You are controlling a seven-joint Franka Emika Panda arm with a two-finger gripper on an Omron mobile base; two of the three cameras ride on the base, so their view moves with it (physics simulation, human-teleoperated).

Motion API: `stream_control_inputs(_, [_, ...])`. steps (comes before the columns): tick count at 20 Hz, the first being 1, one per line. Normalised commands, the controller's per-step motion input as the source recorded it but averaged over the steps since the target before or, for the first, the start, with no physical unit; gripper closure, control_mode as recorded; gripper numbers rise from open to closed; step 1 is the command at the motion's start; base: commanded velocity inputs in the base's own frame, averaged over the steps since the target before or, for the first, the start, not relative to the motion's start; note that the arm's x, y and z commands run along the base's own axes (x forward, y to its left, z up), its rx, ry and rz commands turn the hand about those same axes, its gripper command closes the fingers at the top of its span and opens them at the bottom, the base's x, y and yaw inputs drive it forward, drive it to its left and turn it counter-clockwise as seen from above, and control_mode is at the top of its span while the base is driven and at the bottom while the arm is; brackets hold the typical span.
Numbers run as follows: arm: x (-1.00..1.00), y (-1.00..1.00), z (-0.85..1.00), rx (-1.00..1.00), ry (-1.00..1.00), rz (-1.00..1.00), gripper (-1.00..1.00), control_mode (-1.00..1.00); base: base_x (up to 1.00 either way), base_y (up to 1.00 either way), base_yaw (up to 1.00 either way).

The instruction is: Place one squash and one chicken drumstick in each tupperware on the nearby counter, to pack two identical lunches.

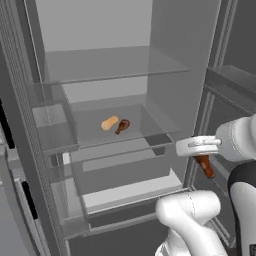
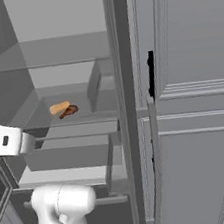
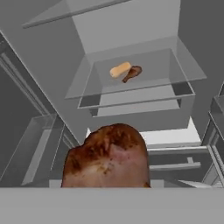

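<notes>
Jaws: closed on a chicken drumstick [image 3: 107,155], which sits close against the hand camera; the fingertips themselves are hidden behind the meat.
Gripper [image 1: 200,152]: white hand reaching in from the right of the left base view, in front of the open fridge, with the held drumstick hanging beneath it.
Held drumstick, look: roasted brown skin with darker scorched patches and paler orange blotches; rounded, lumpy meat end fills the lower middle of the hand view.
Held drumstick, axis: in the left base view it hangs as a reddish-brown bar below the hand, long axis slanting down and to the right.
Second drumstick [image 1: 122,126]: dark brown, lying on a glass shelf [image 1: 150,127] inside the fridge.
Second drumstick, axis: lies flat, thick end toward the upper right and thin bone end toward the lower left in the left base and hand views.
Squash [image 1: 109,122]: pale orange-tan, smooth, oblong, lying on the same shelf just beside the second drumstick, on its left; whether they touch cannot be told.
Squash, axis: flat, long axis running lower left to upper right in the left base view.
Fridge interior [image 1: 100,30]: grey walls, an upper glass shelf, drawers below the shelf.
Cabinet door [image 2: 189,73]: grey, panelled, at the right of the right base view.
Writing, brands: none legible.
</notes>
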Motion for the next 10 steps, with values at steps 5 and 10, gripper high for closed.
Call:
stream_control_inputs(5, [0.0,0.0,0.0,0.0,0.0,0.0,1.0,1.0,-0.8,0.0,0.25])
stream_control_inputs(10, [0.0,0.0,0.0,0.0,0.0,0.0,1.0,1.0,-0.09,0.16,0.78])
